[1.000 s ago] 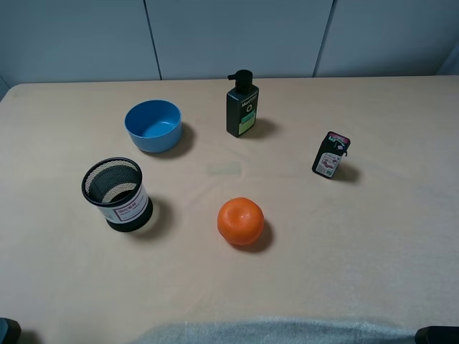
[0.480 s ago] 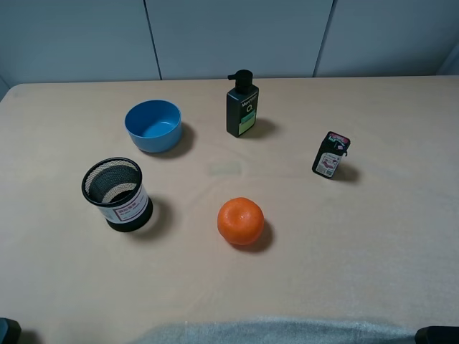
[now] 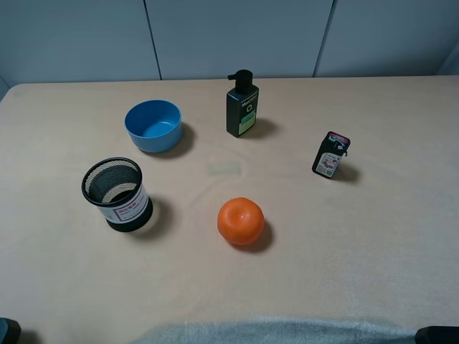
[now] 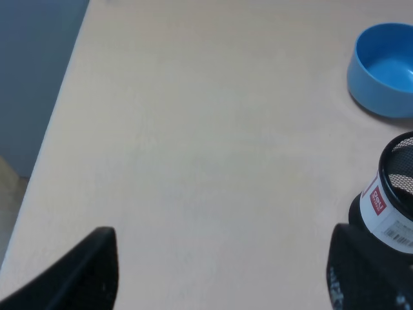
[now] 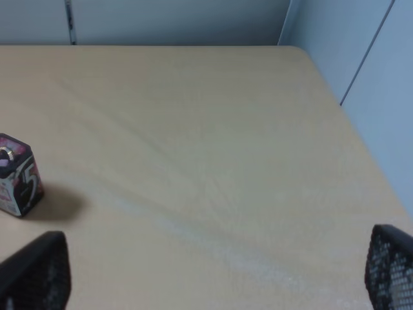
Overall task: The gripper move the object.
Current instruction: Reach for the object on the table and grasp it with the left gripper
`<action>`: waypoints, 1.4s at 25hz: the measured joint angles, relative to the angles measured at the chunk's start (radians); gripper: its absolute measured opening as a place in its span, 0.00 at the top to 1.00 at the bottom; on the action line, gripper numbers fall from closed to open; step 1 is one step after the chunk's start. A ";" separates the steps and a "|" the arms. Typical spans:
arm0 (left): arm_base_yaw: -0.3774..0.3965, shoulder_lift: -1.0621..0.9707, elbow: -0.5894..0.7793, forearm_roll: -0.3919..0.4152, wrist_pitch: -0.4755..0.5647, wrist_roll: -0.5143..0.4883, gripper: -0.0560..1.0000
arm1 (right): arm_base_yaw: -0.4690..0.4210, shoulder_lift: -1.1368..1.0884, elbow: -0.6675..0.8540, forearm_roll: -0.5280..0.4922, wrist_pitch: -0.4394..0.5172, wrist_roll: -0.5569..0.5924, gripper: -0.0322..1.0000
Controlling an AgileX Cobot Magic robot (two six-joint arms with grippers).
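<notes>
The left fingers are spread wide apart and grasp nothing; only bare bench shows between the two black tips. In the left wrist view, one tip cuts across the foot of the pen cup. The high view shows that cup standing well clear of both arms. The right fingers are likewise released, with open bench between their mesh-textured tips.

The pen cup stands upright on the left part of the bench. Its black wire mesh is open at the top, its white label with red print faces the near edge, and its solid black base is flat on the surface. Behind it, toward the far side, sits the blue bowl, apart from the cup. A black pump bottle stands upright near the far middle, and an orange lies nearer the front, to the cup's right. A small dark packet stands on the right side. The right wrist view shows it too, though its print is too blurred to read. Two dark shapes at the bottom corners of the high view are probably parts of the arms.
</notes>
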 joint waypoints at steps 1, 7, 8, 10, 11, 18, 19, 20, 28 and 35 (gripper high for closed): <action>0.000 0.000 0.000 0.000 0.000 0.000 0.25 | 0.000 0.000 0.000 0.000 0.000 0.000 0.30; 0.000 0.000 0.000 0.000 0.000 0.000 0.25 | 0.000 0.000 0.000 0.000 0.000 0.000 0.30; 0.000 0.000 0.000 0.000 0.000 0.000 0.25 | 0.000 0.000 0.000 0.000 0.000 0.000 0.30; 0.000 0.000 0.000 0.000 0.000 0.000 0.25 | 0.000 0.000 0.000 0.000 0.000 0.000 0.30; 0.000 0.000 0.000 0.000 0.000 0.000 0.25 | 0.000 0.000 0.000 0.000 0.000 0.000 0.30; 0.000 0.047 -0.013 0.000 -0.043 0.000 0.25 | 0.000 0.000 0.000 0.000 0.000 0.000 0.30; 0.000 0.078 -0.014 0.000 -0.054 0.000 0.25 | 0.000 0.000 0.000 0.000 0.000 0.000 0.30; 0.000 0.115 -0.014 0.000 -0.063 0.000 0.25 | 0.000 0.000 0.000 0.000 0.000 0.000 0.30; 0.000 0.475 -0.044 0.000 -0.216 0.018 0.25 | 0.000 0.000 0.000 0.000 0.000 0.000 0.30; 0.000 0.811 -0.130 0.000 -0.273 0.018 0.25 | 0.000 0.000 0.000 0.000 0.000 0.000 0.30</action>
